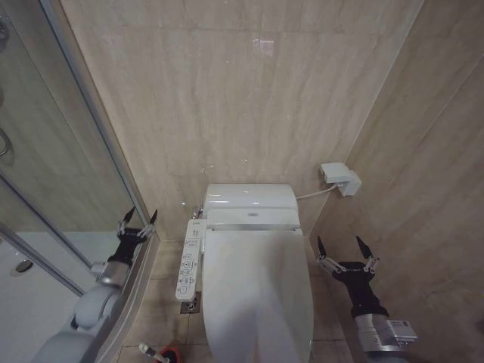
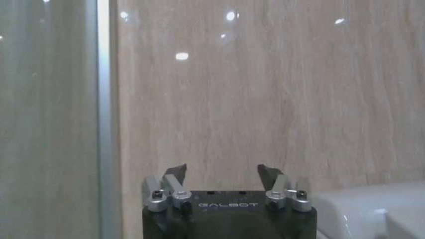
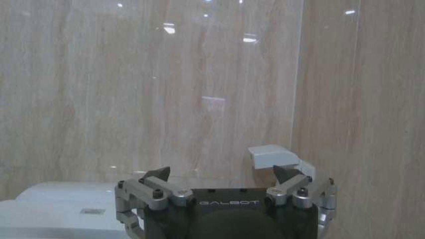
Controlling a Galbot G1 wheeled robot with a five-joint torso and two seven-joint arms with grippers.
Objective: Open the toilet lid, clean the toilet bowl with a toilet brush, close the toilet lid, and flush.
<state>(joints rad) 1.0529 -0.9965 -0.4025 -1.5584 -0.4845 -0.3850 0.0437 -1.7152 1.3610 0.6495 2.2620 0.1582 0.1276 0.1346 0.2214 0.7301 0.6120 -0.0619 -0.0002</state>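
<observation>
One toilet lid point(image 1: 257, 291) was in front of us, down flat over the toilet bowl point(image 1: 306, 261), so step one wasn't started. We judged it light, stiff and glossy, so slick for bare fingers; best hold looked like the front or side edge, lifting from under the rim (we couldn't make out any loop tag from here). It pivots at the back near the tank point(image 1: 249, 198), so it should swing, not lift free.

One toilet brush point(image 1: 151, 352) sat in one red holder point(image 1: 168, 355) on the floor, left of the bowl at the head view's lower edge; thin handle, probably light, grab mid-stick.

One control panel point(image 1: 190, 259) ran along the bowl's left side.

Two grippers, both empty with fingers spread wide: left gripper point(image 1: 137, 221) beside the shower glass point(image 1: 68, 166), right gripper point(image 1: 346, 251) right of the bowl, near the wall.
</observation>
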